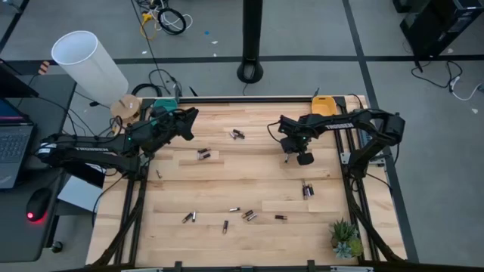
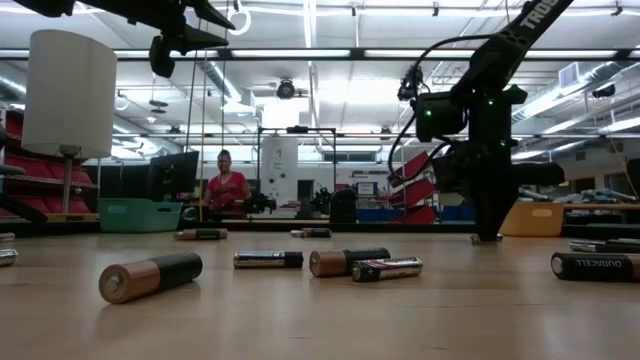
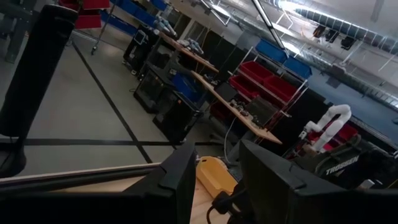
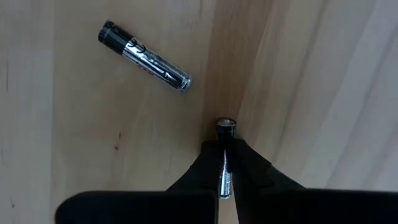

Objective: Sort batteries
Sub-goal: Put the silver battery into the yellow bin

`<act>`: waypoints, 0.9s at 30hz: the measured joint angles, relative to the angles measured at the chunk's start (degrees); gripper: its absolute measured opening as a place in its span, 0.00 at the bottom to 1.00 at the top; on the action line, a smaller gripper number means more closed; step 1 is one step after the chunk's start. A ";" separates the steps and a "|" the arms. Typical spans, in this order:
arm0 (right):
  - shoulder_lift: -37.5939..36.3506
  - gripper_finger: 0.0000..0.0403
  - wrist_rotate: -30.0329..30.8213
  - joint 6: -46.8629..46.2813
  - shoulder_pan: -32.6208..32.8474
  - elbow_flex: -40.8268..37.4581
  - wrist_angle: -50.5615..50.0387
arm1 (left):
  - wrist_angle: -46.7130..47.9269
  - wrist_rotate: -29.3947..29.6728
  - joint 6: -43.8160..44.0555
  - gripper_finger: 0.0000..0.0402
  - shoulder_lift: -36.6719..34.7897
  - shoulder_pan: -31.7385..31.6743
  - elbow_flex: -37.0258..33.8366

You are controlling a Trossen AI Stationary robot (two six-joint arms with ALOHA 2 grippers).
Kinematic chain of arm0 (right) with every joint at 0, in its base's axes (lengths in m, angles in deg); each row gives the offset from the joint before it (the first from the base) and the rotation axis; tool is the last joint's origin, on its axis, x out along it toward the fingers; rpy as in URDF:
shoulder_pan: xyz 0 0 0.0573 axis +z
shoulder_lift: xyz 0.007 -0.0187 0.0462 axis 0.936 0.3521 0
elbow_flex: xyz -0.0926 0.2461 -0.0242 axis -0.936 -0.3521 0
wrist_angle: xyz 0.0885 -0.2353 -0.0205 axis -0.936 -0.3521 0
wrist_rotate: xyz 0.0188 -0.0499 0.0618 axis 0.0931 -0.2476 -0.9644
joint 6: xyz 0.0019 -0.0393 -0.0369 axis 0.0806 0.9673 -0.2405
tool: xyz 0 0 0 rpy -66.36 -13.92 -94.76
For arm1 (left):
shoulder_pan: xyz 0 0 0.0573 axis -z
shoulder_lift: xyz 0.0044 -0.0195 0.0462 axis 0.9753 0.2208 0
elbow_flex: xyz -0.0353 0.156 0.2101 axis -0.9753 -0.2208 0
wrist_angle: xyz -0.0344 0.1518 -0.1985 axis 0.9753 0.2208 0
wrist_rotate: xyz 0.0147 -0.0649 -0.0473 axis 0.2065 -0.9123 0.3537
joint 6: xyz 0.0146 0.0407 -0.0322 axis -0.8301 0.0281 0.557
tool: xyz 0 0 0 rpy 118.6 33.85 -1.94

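Observation:
Several small batteries lie scattered on their sides on the wooden table (image 1: 249,181), among them a pair (image 1: 237,134), one (image 1: 203,154), and a row near the front (image 1: 249,215). My right gripper (image 1: 288,157) points down at the table's far right part and is shut right at one slim dark battery (image 4: 224,163). Another battery (image 4: 144,56) lies loose close by. My left gripper (image 1: 189,125) hangs high over the far left, level and open, with nothing between its fingers (image 3: 180,180). My right gripper has its two fingers shut right at the battery, coming from above and pointing down. One end of the battery (image 4: 225,127) sticks out past the fingers. In the low view the fingertips (image 2: 487,236) are down at the table top.
A teal tray (image 1: 162,106) stands at the far left edge and an orange one (image 1: 324,104) at the far right edge. A small plant (image 1: 345,238) sits at the near right corner. A white lamp (image 1: 87,60) stands off the table's far left. A person (image 2: 227,188) is far behind.

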 joint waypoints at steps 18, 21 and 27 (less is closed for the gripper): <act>-6.92 0.06 3.42 -7.55 -2.98 0.61 -3.58 | 1.10 -5.04 -0.11 0.34 -0.04 0.00 0.00; -9.81 0.06 6.94 -10.92 -5.71 0.65 -3.75 | 1.34 -5.05 -0.11 0.34 -0.04 0.00 0.00; -17.78 0.06 15.06 -15.72 -13.05 0.68 -3.87 | 2.31 -5.06 -0.05 0.34 -0.04 0.00 0.00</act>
